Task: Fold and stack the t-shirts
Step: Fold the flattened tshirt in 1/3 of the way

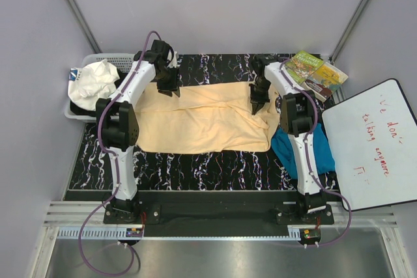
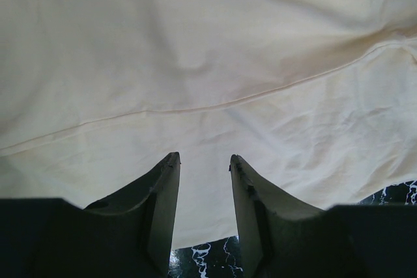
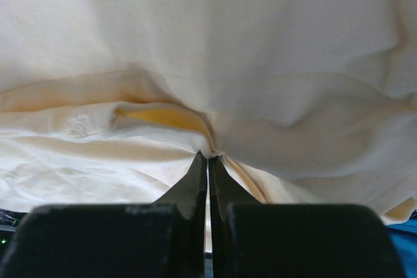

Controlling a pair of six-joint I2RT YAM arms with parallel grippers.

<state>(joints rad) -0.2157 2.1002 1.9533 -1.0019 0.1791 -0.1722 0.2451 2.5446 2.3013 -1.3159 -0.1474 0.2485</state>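
- Peach-yellow t-shirt [image 1: 202,125] lies as a broad, wrinkled slab across the black marbled table [image 1: 195,170] in the top view. The left gripper [image 1: 171,88] sits at its far-left edge and the right gripper [image 1: 255,105] on its far-right part. The teal-blue t-shirt [image 1: 285,153] is a crumpled heap touching the peach shirt's near-right corner, partly hidden by the right arm.
- Left wrist view: the left gripper [image 2: 203,157] has its fingers spread over the peach-yellow t-shirt [image 2: 195,50], just short of a hem line, with nothing between them.
- Right wrist view: the right gripper [image 3: 208,154] is pressed together, pinching a raised fold of the peach-yellow t-shirt [image 3: 260,43].
- Progress looks early. The peach shirt is at best part-folded and far from a compact rectangle, the teal one appears unfolded, and nothing is stacked.
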